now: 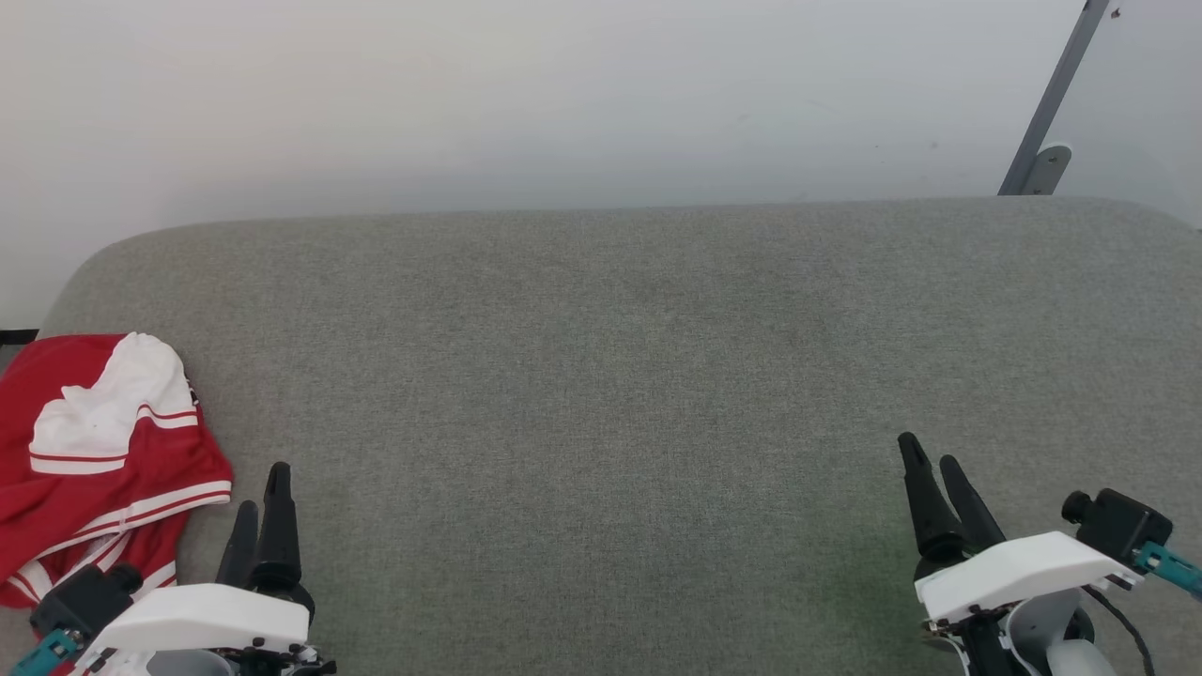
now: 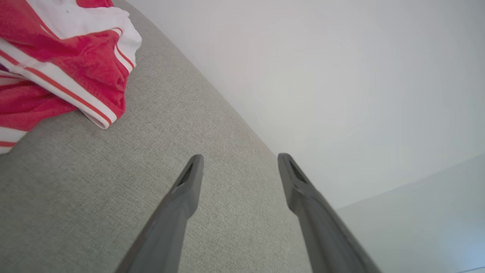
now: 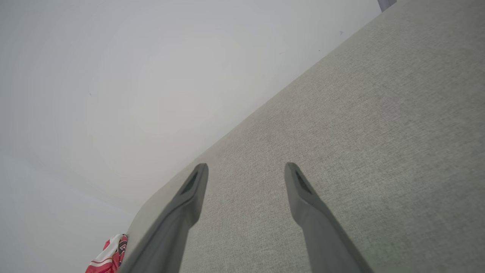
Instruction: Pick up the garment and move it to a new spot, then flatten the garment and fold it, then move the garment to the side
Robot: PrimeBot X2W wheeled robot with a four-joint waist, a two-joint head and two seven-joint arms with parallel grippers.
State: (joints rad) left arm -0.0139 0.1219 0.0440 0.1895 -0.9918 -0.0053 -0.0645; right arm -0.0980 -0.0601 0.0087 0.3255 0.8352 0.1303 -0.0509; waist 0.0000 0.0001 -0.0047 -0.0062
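Nearest the robot, the left end effector [image 1: 262,488] with its two long dark fingers hovers at the lower left. In the left wrist view [image 2: 240,157] its jaws stand wide apart with nothing between them. The right end effector [image 1: 928,451] sits at the lower right, and its own wrist view [image 3: 246,165] shows it spread open and empty too. Both hang over the grey fabric-covered bench [image 1: 601,376] with rounded corners.

Just beside the left end effector, on its outer side and apart from it, lies the bright red soft shirt with white sleeve ends and red-and-white striped trim [image 1: 94,451], crumpled in a heap at the bench's left edge [image 2: 57,57]. The right wrist view catches a small part of it far off [image 3: 108,256].

Behind the bench rises a plain pale wall [image 1: 470,94], with a slanted grey metal bar [image 1: 1052,103] at the far right.
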